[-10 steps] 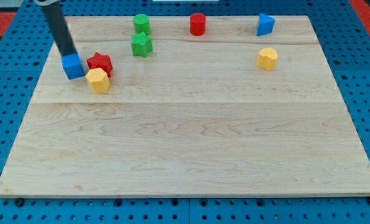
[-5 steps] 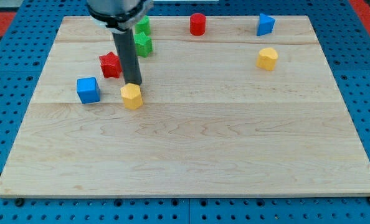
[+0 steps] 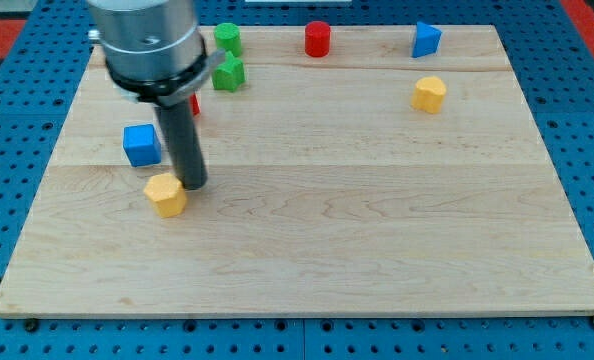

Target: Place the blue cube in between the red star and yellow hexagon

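Right now my tip (image 3: 194, 186) rests on the wooden board (image 3: 377, 230) at the view's left, touching the upper right side of the yellow hexagon (image 3: 165, 194), which lies just below and to the left of it. I carry no claw at all, only this straight dark rod, so nothing is clasped or let go; the rod merely stands against the hexagon.

The blue cube (image 3: 141, 144) sits up and to the view's left of the hexagon, near it but apart, and to the left of my rod without touching it. The red star (image 3: 193, 105) is mostly hidden behind my arm's body; only a red sliver shows at the rod's right edge, above the cube and to its right.

Along the view's top stand a green cylinder (image 3: 227, 39) and, just below it, a green star (image 3: 229, 73), then a red cylinder (image 3: 318, 38) and a blue triangular block (image 3: 426, 39). Another yellow block (image 3: 429, 94) lies at the right, below the blue one.
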